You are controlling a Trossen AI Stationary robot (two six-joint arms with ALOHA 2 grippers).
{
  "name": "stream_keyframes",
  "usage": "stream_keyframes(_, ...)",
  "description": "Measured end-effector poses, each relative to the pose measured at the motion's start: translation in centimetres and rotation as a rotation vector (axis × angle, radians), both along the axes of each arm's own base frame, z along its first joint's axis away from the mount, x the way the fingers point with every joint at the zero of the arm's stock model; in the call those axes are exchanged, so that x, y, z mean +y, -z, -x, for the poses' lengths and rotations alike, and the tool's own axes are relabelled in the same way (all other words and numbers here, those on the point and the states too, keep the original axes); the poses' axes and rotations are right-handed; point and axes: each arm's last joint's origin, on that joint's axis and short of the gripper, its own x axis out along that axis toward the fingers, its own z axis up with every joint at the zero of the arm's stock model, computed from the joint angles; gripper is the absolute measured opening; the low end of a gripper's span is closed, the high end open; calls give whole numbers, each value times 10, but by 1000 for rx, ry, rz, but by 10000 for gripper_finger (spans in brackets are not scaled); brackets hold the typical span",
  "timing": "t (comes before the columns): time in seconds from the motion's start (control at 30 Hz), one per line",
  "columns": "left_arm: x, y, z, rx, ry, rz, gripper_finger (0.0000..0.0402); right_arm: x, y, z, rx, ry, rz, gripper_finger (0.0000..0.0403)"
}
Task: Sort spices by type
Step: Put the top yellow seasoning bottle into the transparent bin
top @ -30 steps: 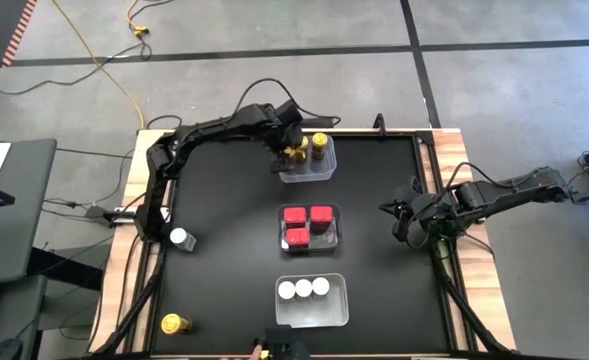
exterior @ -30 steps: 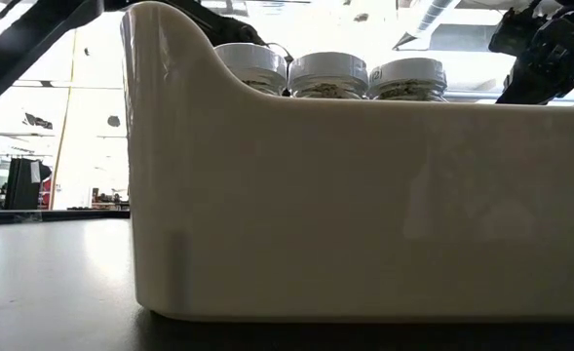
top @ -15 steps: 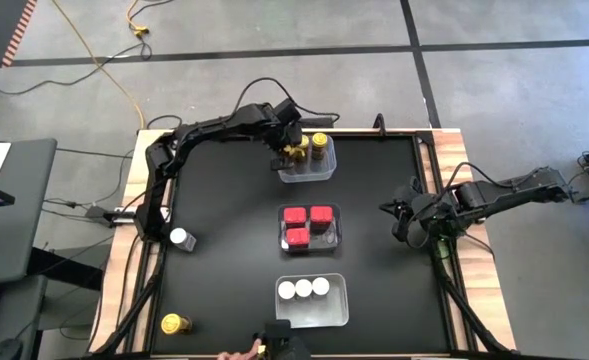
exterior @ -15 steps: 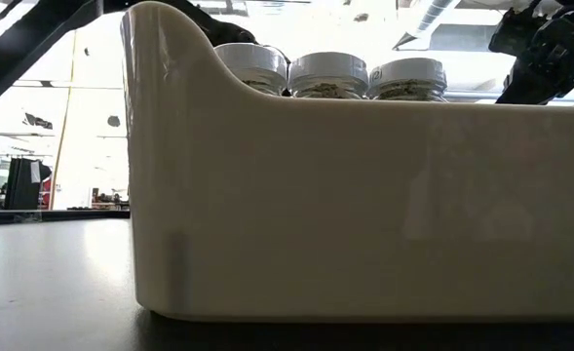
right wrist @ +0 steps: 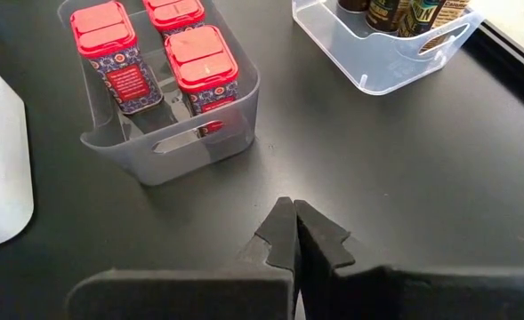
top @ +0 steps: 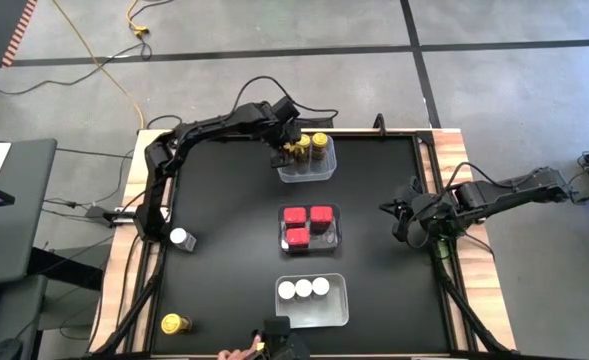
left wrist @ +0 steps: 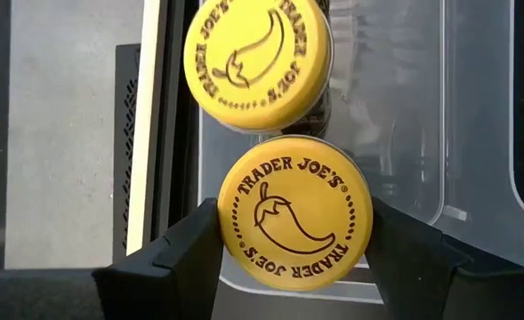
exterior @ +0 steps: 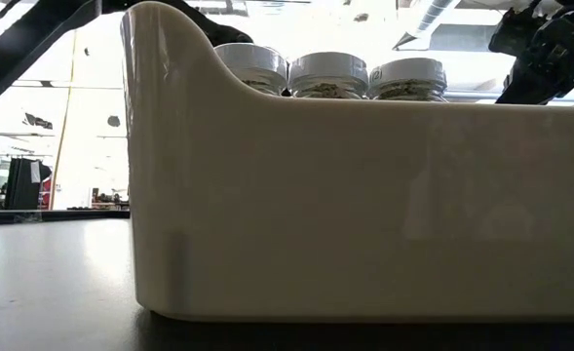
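The left gripper (left wrist: 295, 253) clasped a yellow-capped Trader Joe's jar (left wrist: 295, 212) over the far clear tub (top: 309, 170) — beside another yellow-capped jar (left wrist: 257, 62) — while the right gripper (right wrist: 294, 233) waited pinched together, empty, right of the red tins (right wrist: 197, 56).

"TRADER JOE'S" circles a chili-pepper emblem on the yellow cap (left wrist: 295, 212); the yellow cap beside it (left wrist: 257, 62) partly reads "JOE'S".
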Motion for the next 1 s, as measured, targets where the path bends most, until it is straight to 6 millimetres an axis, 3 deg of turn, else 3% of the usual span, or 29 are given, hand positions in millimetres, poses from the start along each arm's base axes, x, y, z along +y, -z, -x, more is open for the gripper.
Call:
stream_keyframes(0.7, 0, 1, 0, 10, -10, -23, 232, 0, 0, 0, -9, 16, -18, 24)
stream_keyframes(1.0, 1, 5, 1, 33, -22, -22, 279, 0, 0, 0, -8, 16, -18, 24)
